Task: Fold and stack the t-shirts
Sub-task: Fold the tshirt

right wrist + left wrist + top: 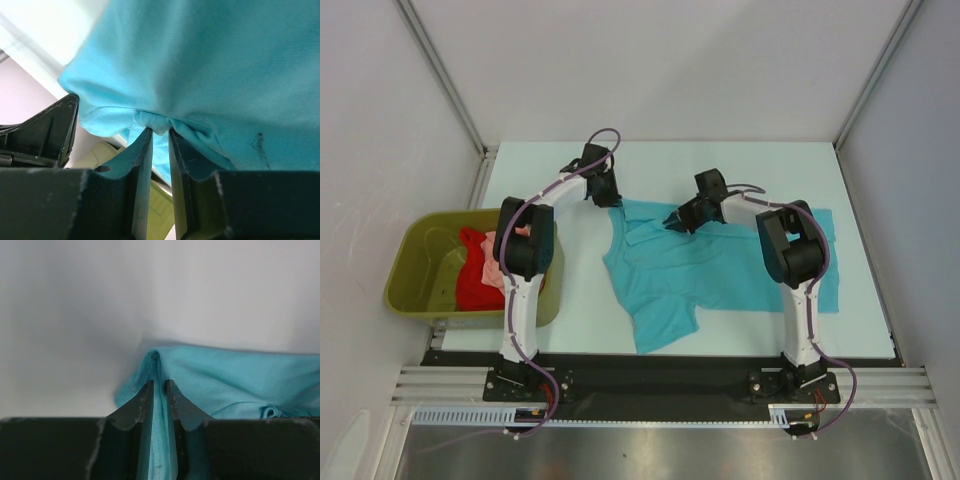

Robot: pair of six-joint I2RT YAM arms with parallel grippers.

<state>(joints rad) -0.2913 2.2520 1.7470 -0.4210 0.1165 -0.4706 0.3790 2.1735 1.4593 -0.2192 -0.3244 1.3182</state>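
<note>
An edge of the turquoise t-shirt [720, 275] is pinched between the jaws of the left gripper [159, 385] and the right gripper [160, 131], presumably so it can be folded over.

This looks like a robot lab, not a home. Two robot arms [523, 280] are bolted down beside metal rails [450, 385] at the edge of a white table [750, 170]. Plain white walls [670, 70] box the table in on three sides. Thin cables [605, 132] run along the arms.
</note>
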